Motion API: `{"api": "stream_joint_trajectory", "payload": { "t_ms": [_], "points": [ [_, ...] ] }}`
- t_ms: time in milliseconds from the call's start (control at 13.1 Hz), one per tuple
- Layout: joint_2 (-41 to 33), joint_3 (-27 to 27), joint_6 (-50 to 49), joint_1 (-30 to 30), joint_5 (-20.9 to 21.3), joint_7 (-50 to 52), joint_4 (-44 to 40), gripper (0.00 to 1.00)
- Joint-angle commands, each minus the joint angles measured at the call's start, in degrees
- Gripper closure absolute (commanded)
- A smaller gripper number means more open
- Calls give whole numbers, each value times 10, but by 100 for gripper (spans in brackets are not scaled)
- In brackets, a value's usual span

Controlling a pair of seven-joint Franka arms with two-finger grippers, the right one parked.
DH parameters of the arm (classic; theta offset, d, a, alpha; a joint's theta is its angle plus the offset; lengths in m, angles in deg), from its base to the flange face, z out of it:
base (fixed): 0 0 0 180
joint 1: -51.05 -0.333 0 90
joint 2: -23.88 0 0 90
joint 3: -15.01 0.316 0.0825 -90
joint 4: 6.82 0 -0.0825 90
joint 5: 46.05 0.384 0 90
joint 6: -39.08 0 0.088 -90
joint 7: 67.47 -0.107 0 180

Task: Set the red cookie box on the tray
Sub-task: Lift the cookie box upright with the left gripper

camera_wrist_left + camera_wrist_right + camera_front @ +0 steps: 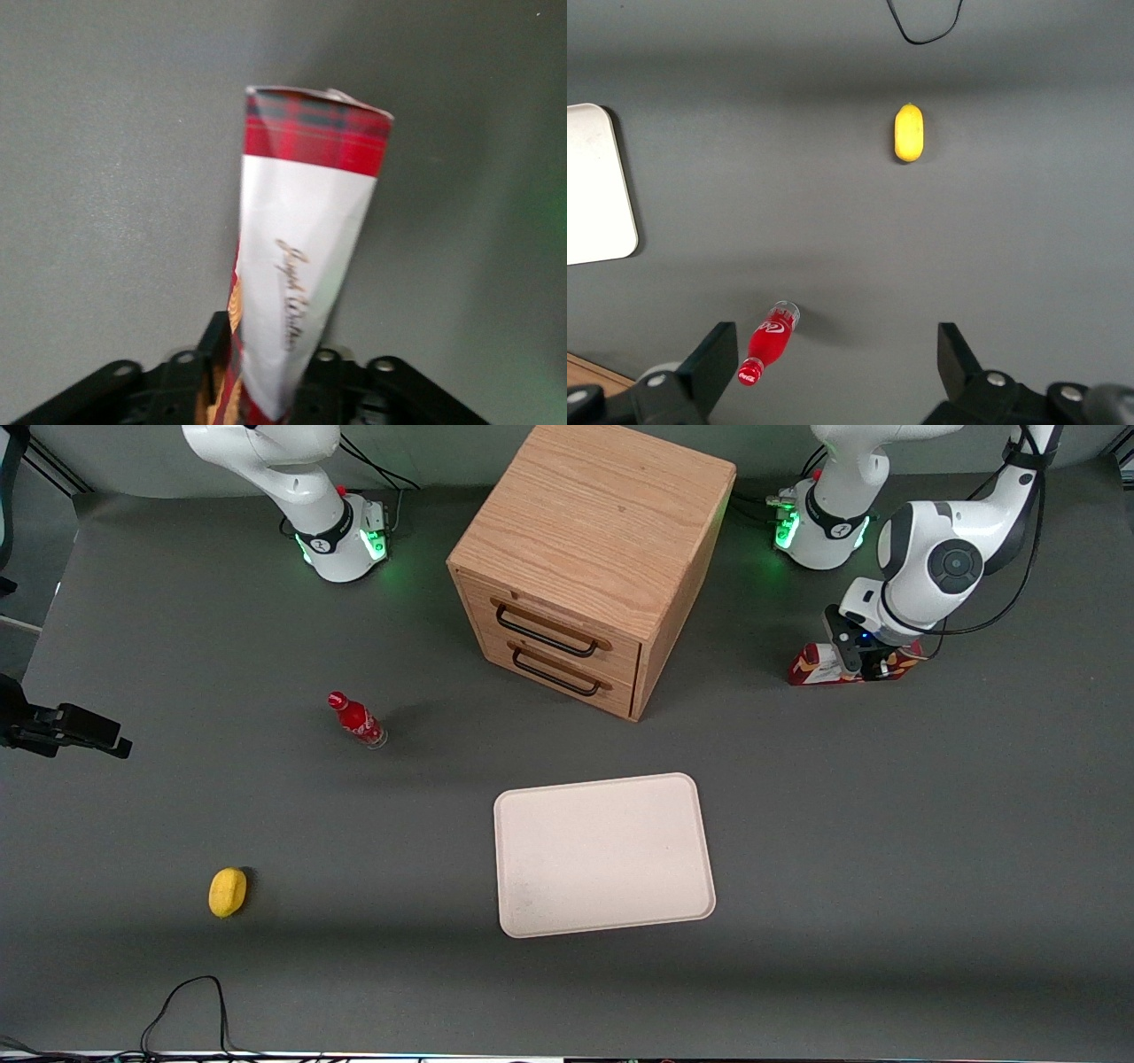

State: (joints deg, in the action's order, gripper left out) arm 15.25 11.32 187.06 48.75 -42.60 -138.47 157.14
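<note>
Grey tabletop (886, 850) everywhere, matte, with a wooden drawer cabinet (589, 558) standing farthest from the front camera. We see the gripper (864, 657) low at the working arm's end of the table, down on the red cookie box (819, 666). The box lies flat on the table, beside the cabinet and well apart from it. From the wrist view we get the red cookie box (301, 257) running out between the black fingers (217, 354), one finger on each side of its near end, so we call it clamped on the box. White label panel faces up, tartan band at the outer end. The tray (604, 855) sits nearer the front camera than the cabinet, bare, well apart from the box. A small red bottle (357, 719) lies on its side toward the parked arm's end. A yellow lemon (227, 892) lies nearer the camera than the bottle.
</note>
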Motion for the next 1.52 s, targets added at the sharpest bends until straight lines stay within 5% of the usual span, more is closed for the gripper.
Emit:
{"api": "stream_joint_trajectory", "payload": {
  "t_ms": [0,305,762,1448],
  "points": [
    [-26,19,4,1,-2,-14,38,100],
    [-31,22,-101,0,-8,-1,-35,100],
    [-20,19,-317,21,-9,225,-280,100],
    [206,18,-575,69,-53,584,-768,100]
  ]
}}
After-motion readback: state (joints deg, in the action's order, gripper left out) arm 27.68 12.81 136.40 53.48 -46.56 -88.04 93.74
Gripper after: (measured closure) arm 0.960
